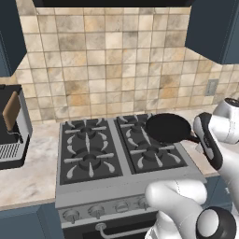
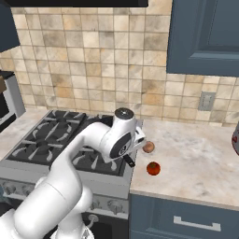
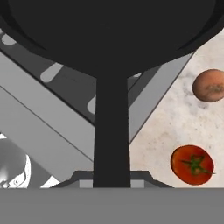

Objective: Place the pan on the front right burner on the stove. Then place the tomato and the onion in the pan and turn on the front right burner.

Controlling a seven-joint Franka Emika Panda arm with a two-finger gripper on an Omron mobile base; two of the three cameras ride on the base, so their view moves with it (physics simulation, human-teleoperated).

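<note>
The black pan [image 1: 167, 127] hangs above the right side of the stove [image 1: 88, 184], over the back right grate. Its long handle [image 3: 111, 131] runs straight into my gripper [image 3: 111, 180], which is shut on it. In the left base view my gripper [image 1: 196, 137] sits at the stove's right edge. The front right burner [image 1: 151, 156] lies bare just in front of the pan. On the counter right of the stove rest the red tomato [image 2: 153, 168] [image 3: 192, 165] and, behind it, the brownish onion [image 2: 148, 147] [image 3: 210, 85].
A row of silver knobs [image 1: 95, 210] lines the stove front. A dark appliance [image 1: 11, 126] stands on the counter left of the stove. The pale counter [image 2: 196, 158] stretches to the right, with an object [image 2: 235, 137] at its far right edge.
</note>
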